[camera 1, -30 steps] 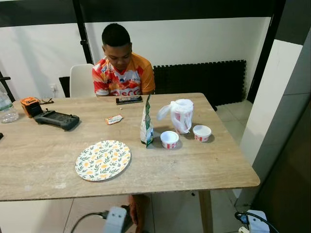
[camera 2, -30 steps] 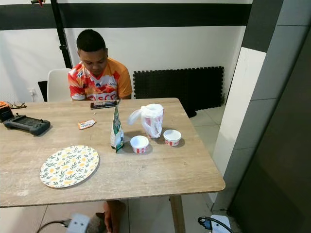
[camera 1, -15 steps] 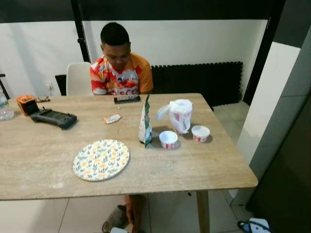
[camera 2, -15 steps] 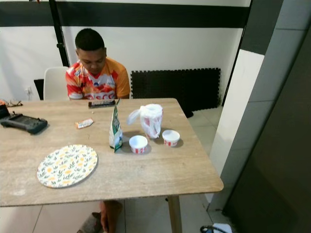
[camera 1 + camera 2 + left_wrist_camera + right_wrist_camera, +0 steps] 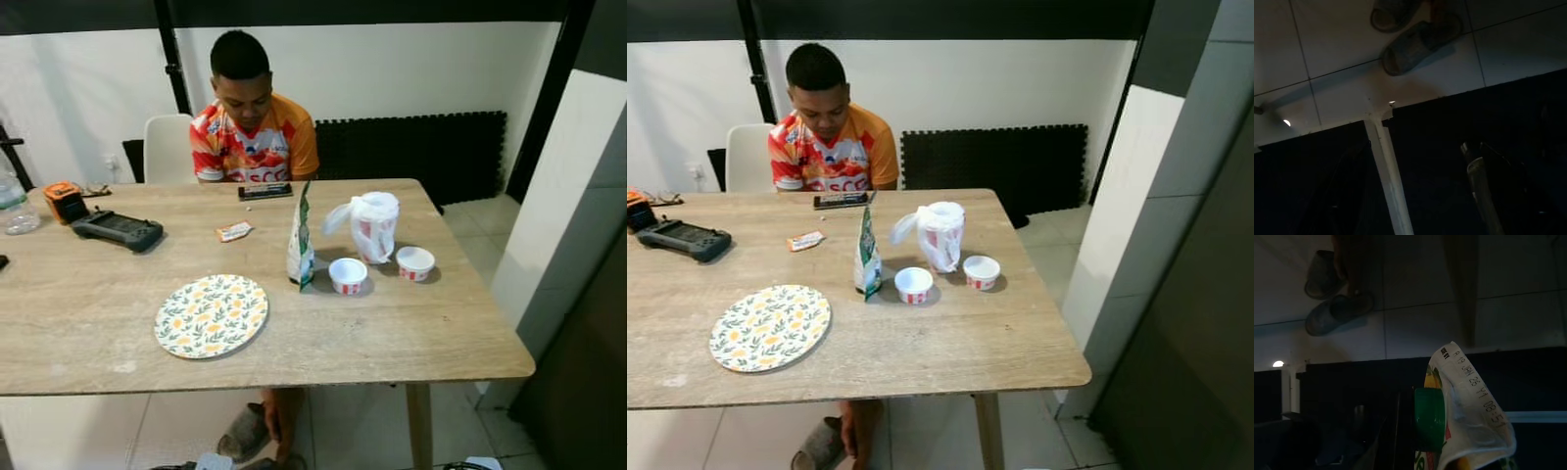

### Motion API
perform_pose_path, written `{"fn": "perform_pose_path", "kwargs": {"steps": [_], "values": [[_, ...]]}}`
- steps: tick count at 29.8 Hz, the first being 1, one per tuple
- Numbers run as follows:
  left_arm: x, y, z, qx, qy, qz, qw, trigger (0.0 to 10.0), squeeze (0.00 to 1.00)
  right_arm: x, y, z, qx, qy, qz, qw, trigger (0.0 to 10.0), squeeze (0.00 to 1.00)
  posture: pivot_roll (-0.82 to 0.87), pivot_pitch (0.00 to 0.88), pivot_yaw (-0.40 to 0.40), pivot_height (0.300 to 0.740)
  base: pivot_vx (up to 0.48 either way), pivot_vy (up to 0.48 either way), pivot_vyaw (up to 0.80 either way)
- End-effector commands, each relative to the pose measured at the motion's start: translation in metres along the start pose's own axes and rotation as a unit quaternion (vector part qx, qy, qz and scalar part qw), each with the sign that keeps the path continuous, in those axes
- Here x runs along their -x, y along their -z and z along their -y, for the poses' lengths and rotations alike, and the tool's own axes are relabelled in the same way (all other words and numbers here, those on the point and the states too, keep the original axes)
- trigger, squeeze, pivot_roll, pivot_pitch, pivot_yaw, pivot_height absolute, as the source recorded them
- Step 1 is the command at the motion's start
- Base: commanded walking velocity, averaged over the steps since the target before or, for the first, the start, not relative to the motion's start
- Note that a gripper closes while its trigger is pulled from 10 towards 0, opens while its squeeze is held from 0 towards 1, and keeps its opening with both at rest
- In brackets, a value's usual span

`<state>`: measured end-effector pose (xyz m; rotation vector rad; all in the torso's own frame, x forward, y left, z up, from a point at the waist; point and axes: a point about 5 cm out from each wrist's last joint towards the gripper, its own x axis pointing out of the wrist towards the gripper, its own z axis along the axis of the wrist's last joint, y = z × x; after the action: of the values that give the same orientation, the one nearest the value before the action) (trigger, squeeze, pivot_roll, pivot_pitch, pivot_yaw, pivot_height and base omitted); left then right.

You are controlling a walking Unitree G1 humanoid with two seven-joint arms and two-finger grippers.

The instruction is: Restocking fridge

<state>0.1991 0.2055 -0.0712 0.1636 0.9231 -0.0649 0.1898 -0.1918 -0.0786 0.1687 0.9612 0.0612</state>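
Note:
In the right wrist view a juice carton (image 5: 1464, 416) with a green cap (image 5: 1429, 418) and a printed date stands close before the camera, held low over the dark floor by my right gripper. On the wooden table (image 5: 431, 333) stand a green and white pouch (image 5: 300, 240), a tub wrapped in a white plastic bag (image 5: 373, 225) and two small white and red cups (image 5: 347, 275) (image 5: 415, 262). The left arm hangs idle; its wrist view is dark, with a table leg (image 5: 1388, 181) and floor tiles.
A person (image 5: 251, 122) sits at the far side with a phone (image 5: 265, 191) before them. A flowered plate (image 5: 211, 315), a snack wrapper (image 5: 233, 231), a black controller (image 5: 118, 230) and an orange device (image 5: 64, 201) lie on the table. Slippers (image 5: 1415, 41) lie beneath. A dark panel (image 5: 1205, 323) stands right.
The whole picture has shifted slightly as the camera moved. The things on the table stand where they were.

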Motion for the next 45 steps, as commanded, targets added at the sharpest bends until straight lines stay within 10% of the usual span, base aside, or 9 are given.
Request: {"fn": "perform_pose_path", "kwargs": {"steps": [1, 12, 15, 23, 34, 45], "values": [[0.001, -0.001, -0.005, -0.001, -0.004, 0.003, 1.0, 10.0, 0.0, 0.001, 0.006, 0.0, -0.009, 0.002, -0.003, 1.0, 10.0, 0.0, 0.0, 0.09, 0.071, 0.74, 0.0, 0.0, 0.0], [0.0, 0.002, 0.008, 0.026, 0.001, 0.009, 1.0, 10.0, 0.0, 0.002, -0.003, 0.006, 0.003, 0.006, 0.012, 1.0, 10.0, 0.0, 0.0, 0.071, 0.026, 0.74, 0.0, 0.0, 0.0], [0.001, 0.007, 0.013, 0.039, 0.002, 0.021, 0.999, 10.0, 0.0, 0.001, -0.017, 0.005, 0.118, 0.02, 0.041, 0.992, 10.0, 0.0, -0.02, 0.066, 0.017, 0.74, 0.0, 0.0, 0.0], [0.001, 0.006, 0.016, 0.058, -0.016, 0.03, 0.998, 10.0, 0.0, 0.006, -0.035, 0.022, 0.186, 0.093, 0.078, 0.975, 10.0, 0.0, -0.01, 0.062, 0.003, 0.74, 0.0, 0.0, 0.0], [0.0, -0.001, 0.013, 0.06, -0.031, 0.042, 0.997, 10.0, 0.0, 0.006, -0.045, 0.022, -0.031, 0.079, 0.137, 0.987, 10.0, 0.0, -0.01, 0.066, 0.002, 0.74, 0.0, 0.0, 0.0], [-0.001, -0.001, 0.018, 0.03, -0.006, 0.026, 0.999, 10.0, 0.0, 0.004, -0.031, 0.016, -0.04, 0.06, 0.117, 0.99, 10.0, 0.0, -0.01, 0.069, 0.024, 0.74, 0.0, 0.0, 0.0]]}}
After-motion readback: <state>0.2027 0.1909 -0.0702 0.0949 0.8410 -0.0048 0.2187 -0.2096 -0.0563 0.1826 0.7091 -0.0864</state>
